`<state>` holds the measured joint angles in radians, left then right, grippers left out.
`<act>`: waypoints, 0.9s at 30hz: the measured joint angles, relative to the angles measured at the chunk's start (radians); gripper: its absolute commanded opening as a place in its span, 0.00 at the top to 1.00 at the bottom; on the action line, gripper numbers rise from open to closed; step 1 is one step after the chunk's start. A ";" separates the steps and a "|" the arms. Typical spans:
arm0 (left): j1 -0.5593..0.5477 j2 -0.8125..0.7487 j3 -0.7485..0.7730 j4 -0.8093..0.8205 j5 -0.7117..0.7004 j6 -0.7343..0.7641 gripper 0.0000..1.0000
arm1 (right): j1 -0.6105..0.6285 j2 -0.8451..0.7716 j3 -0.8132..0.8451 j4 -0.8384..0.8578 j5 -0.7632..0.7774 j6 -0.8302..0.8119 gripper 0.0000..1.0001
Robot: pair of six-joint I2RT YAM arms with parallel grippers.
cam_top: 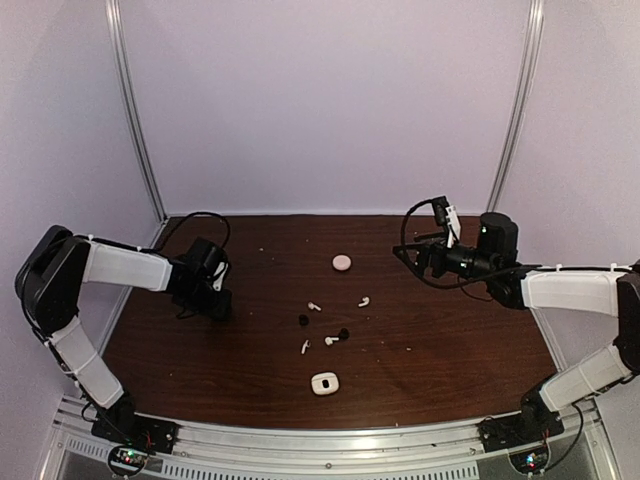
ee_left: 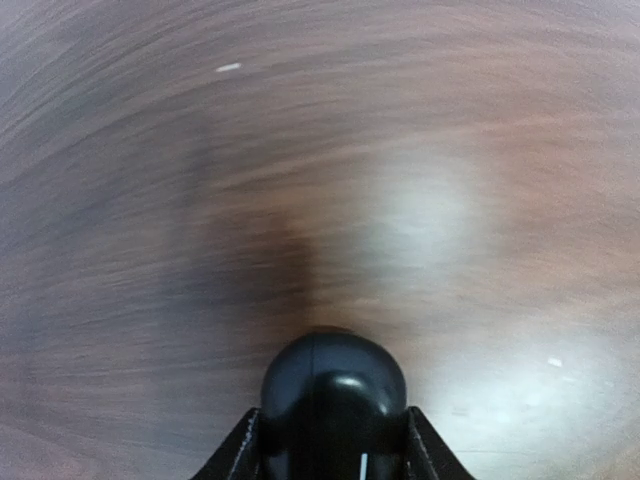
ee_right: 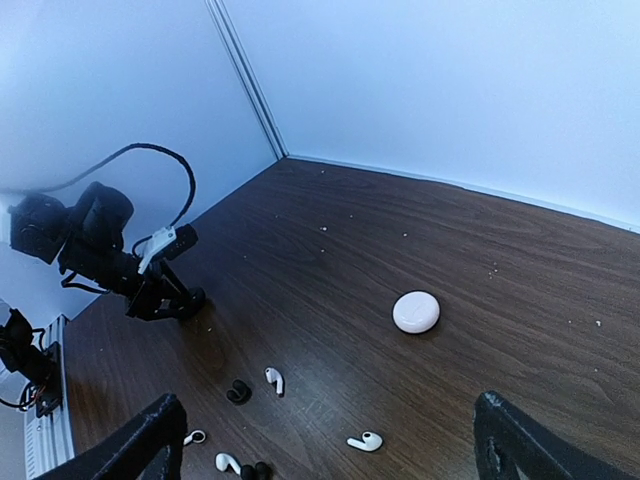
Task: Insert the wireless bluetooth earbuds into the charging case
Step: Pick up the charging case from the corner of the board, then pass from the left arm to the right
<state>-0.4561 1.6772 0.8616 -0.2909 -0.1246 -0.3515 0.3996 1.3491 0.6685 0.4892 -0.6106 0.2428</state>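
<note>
The left claw [ee_left: 335, 432] gripped a black rounded case [ee_left: 335, 385] low over the left side of the bench [cam_top: 450, 340]. The earbuds [cam_top: 330, 340] lay loose mid-bench, well apart from it, between a round pale case [cam_top: 342, 262] and a white case [cam_top: 323, 383]. The right claw [ee_right: 328, 415] hung wide, holding nothing.

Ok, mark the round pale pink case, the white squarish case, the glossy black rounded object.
round pale pink case [cam_top: 342, 262]: top view, its middle.
white squarish case [cam_top: 323, 383]: top view, its middle.
glossy black rounded object [ee_left: 335, 395]: left wrist view, its dome.
</note>
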 measured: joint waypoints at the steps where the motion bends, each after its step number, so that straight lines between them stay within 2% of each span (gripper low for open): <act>1: -0.026 0.000 0.004 0.000 -0.003 0.011 0.77 | 0.000 0.000 0.000 -0.004 -0.002 0.001 0.00; 8: -0.242 -0.075 0.033 0.048 -0.029 0.133 0.79 | 0.021 -0.009 0.000 -0.036 -0.019 0.047 0.01; 15: -0.451 -0.223 0.035 0.246 -0.056 0.328 0.80 | 0.109 -0.019 -0.001 -0.069 -0.047 0.109 0.06; 22: -0.619 -0.220 0.061 0.346 -0.135 0.523 0.81 | 0.216 -0.019 -0.001 -0.068 -0.105 0.167 0.20; 27: -0.723 -0.159 0.109 0.386 -0.227 0.644 0.83 | 0.255 -0.019 -0.001 -0.066 -0.135 0.190 0.27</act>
<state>-1.1786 1.5185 0.9707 0.0956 -0.3511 0.2924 0.6548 1.3296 0.6678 0.4236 -0.7460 0.4328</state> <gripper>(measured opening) 0.426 0.763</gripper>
